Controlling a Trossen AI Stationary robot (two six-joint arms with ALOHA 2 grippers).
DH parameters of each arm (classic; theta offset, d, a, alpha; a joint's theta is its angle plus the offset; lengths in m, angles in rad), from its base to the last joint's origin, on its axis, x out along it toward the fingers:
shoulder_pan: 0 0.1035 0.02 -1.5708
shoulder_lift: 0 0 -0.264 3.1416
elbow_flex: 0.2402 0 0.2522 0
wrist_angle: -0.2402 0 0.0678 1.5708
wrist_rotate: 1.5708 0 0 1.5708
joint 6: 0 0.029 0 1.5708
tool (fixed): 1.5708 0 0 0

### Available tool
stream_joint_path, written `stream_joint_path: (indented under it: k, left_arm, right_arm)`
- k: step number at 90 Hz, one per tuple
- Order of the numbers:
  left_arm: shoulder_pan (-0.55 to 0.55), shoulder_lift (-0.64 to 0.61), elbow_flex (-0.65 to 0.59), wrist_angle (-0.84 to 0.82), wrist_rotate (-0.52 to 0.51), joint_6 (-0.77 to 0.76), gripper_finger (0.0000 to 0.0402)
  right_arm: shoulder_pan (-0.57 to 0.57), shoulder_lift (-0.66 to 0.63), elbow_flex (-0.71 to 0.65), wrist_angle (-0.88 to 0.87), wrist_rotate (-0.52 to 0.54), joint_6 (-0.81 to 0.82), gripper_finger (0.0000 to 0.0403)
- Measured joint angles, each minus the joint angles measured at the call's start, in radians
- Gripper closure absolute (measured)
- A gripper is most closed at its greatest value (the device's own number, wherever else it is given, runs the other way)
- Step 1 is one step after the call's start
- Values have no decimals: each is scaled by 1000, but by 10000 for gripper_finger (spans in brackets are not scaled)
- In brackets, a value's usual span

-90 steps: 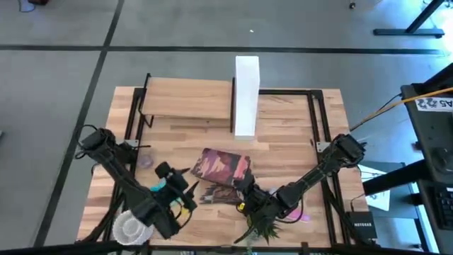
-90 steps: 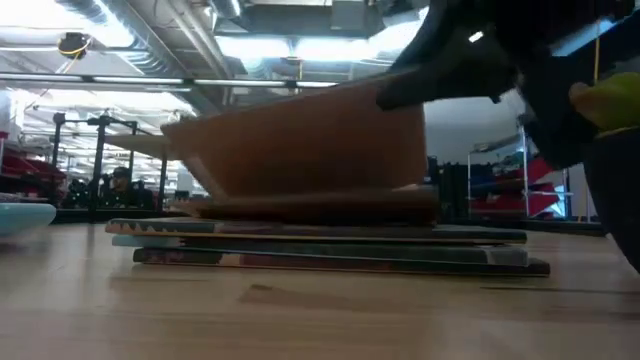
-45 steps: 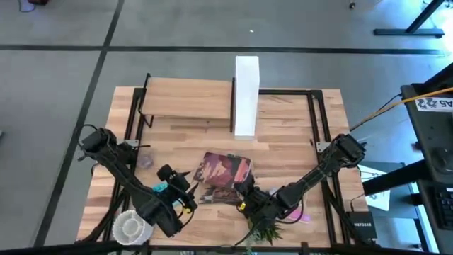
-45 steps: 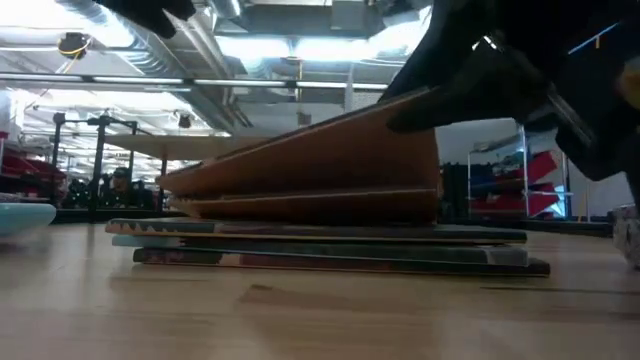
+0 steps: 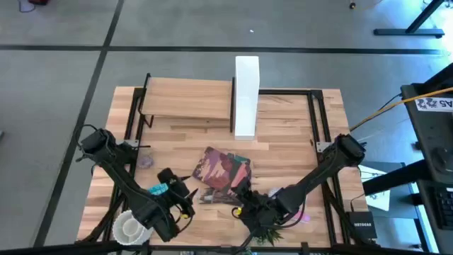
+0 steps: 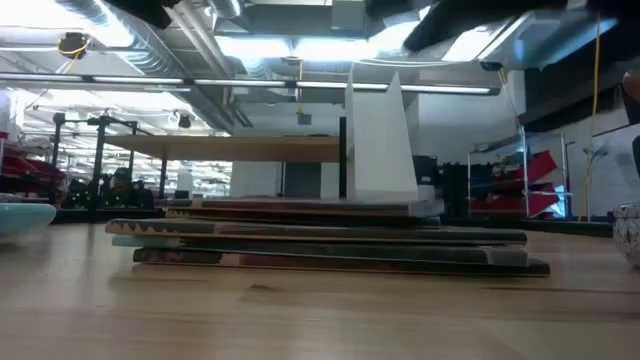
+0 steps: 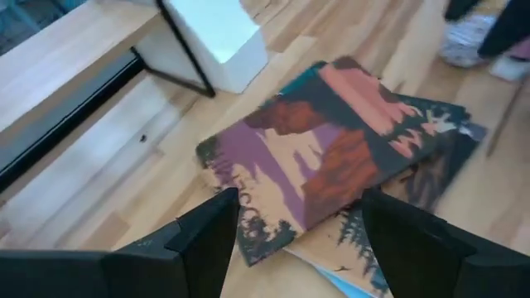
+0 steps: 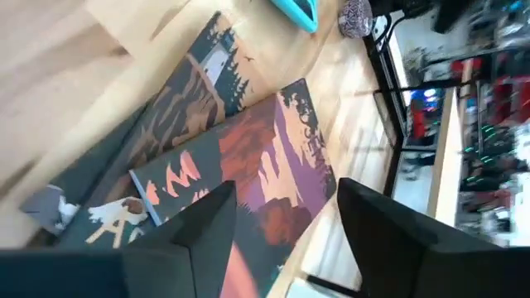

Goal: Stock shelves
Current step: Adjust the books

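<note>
A stack of flat picture books (image 5: 225, 171) lies on the table in front of the shelves (image 5: 187, 99), a light-wood board on thin black posts at the far left. The top book (image 7: 331, 149) lies flat on the others (image 6: 330, 245). My left gripper (image 5: 185, 198) stands open just left of the stack's near edge. My right gripper (image 5: 242, 205) stands open at the stack's near right corner, above the books (image 8: 248, 165). Neither has anything between its fingers.
A tall white file box (image 5: 246, 95) stands against the shelves' right end. A white bowl (image 5: 129, 228) sits at the near left corner, a small purple thing (image 5: 145, 161) at the left, a green plant (image 5: 265, 230) near the front edge. Black rails (image 5: 315, 117) frame the table.
The top book's right end, which was raised and tilted, has come down, and the book now lies flat on the stack. My right gripper is still at the stack's near right corner, above the books. My left gripper has shifted slightly toward the near edge.
</note>
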Motion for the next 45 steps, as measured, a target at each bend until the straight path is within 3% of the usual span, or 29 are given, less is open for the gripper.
stream_joint_path:
  k: [10,16,34,45]
  left_arm:
    - [-4,0,0,95,47,126,165]
    - [-7,0,0,157,80,198,165]
    - [-25,29,-2,323,263,378,165]
    - [-36,85,-2,429,437,455,165]
  right_arm:
    - [-63,-11,52,-113,-216,168,211]
    - [-127,-16,42,-126,-290,260,220]
    - [-327,-15,-71,-95,-297,522,268]
    - [-444,-13,-133,-61,-297,683,314]
